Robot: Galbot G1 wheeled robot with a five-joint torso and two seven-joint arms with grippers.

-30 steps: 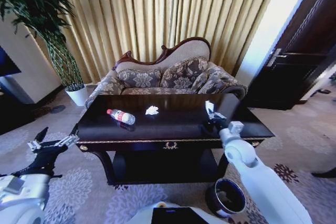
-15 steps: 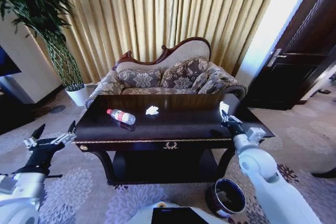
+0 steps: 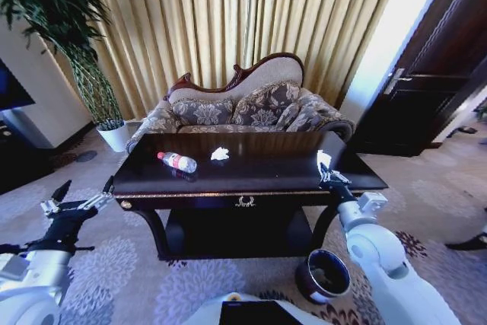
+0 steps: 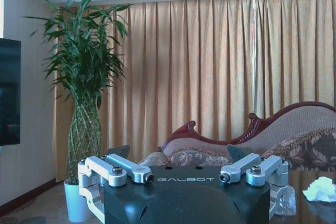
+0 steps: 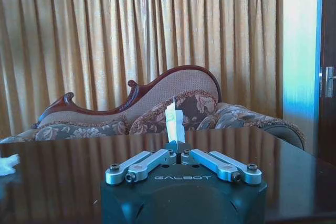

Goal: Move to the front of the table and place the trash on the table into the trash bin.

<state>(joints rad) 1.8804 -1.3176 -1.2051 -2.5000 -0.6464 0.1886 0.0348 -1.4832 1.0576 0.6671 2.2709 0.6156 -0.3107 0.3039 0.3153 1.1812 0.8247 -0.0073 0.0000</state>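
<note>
Two grippers are in your head view. Your right gripper (image 3: 329,173) is over the right front part of the table (image 3: 259,169), its fingers pinched together on a small piece of white paper (image 3: 323,159) that sticks up above them; from the right wrist you see the same paper (image 5: 174,121) standing upright between the closed fingertips, with the glossy tabletop (image 5: 73,171) stretching away behind it. Your left gripper (image 3: 78,202) hangs beside the table's left front corner, above the carpet, with its fingers spread apart and nothing between them. On the table, the plastic bottle (image 3: 176,161) lies on its side toward the left, and a crumpled paper ball (image 3: 220,154) sits just to its right, apart from it. Down on the carpet near the table's right front leg, below your right arm, stands the round dark bin (image 3: 324,274). Behind the table is a sofa (image 3: 243,108), and a potted plant (image 3: 72,43) stands at far left.
</note>
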